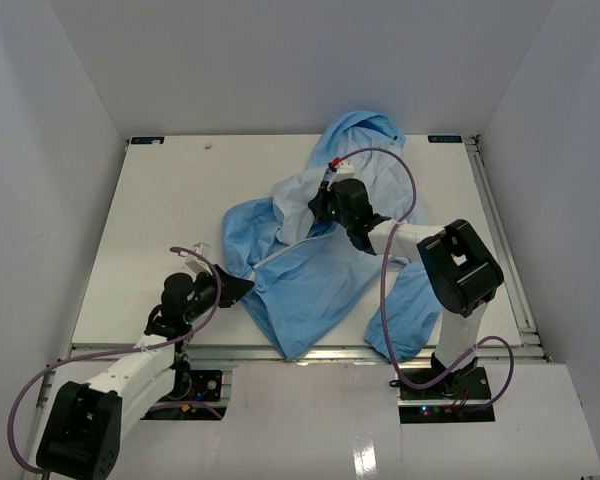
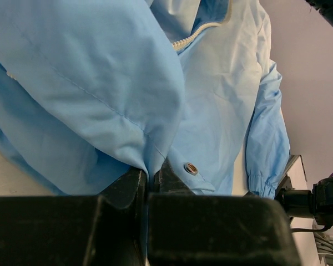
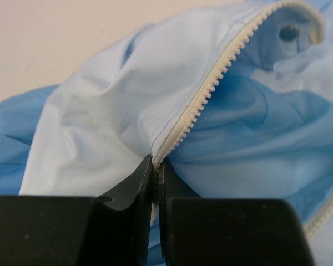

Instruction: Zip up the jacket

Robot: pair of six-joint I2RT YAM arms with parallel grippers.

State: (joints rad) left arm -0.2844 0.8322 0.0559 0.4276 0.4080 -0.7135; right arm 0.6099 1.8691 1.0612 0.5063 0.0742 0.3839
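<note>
The light blue jacket (image 1: 310, 270) lies crumpled across the middle of the table, hood at the back, one sleeve hanging over the front edge. My left gripper (image 1: 242, 288) is shut on a fold of the jacket's hem (image 2: 150, 166) beside a metal snap (image 2: 191, 168). My right gripper (image 1: 325, 200) is shut on the pale zipper strip (image 3: 205, 100), which runs up from between the jaws along the whitish lining (image 3: 111, 122). The zipper strip also shows in the left wrist view (image 2: 191, 37).
The white table (image 1: 160, 210) is boxed in by white walls at the back and both sides. My right arm's purple cable (image 1: 405, 185) loops over the jacket. A sleeve (image 1: 415, 310) hangs by the right arm's base.
</note>
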